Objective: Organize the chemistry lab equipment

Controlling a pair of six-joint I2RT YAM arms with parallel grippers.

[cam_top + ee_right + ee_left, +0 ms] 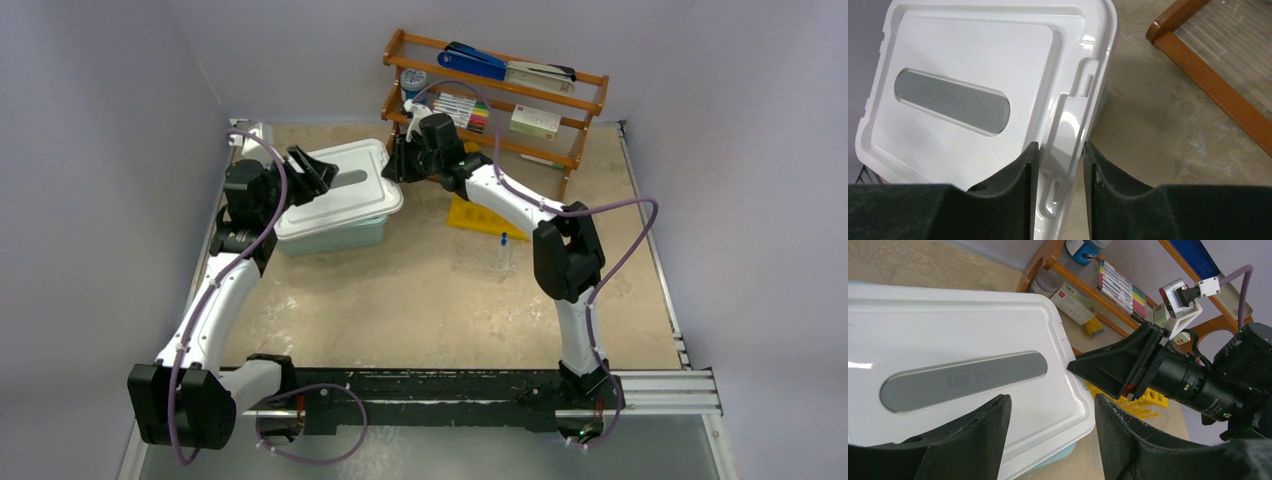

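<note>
**Item: yellow test-tube rack** (476,220). It lies on the table (400,300) to the right of the right gripper (1058,156), under that arm's forearm, and well apart from the left gripper (1050,415).
- Judged stiff, light moulded plastic with holes through its top.
- Best taken across a long side wall, not by the holes.

**Item: small clear vial with blue cap** (503,240). It stands upright just in front of the rack, farther from the right gripper, at a clear dish-like piece (478,260) whose form is hard to make out.
- Judged light, slick and breakable.
- Take it low on the body with a gentle squeeze.

**Grippers.**
- Left: spread wide and holding nothing, over the white lid (973,50) of the teal bin (330,236).
- Right: fingers narrowly parted astride the lid's rim on its shelf-facing edge. They pinch it.

**Writing.**
- The lid's grey inset reads "STORAGE BOX", seen inverted.
- Cartons on the wooden shelf (1208,84) carry red marks, unreadable.
- The markers (1120,287) and blue stapler (475,60) are also shelved there.
</note>
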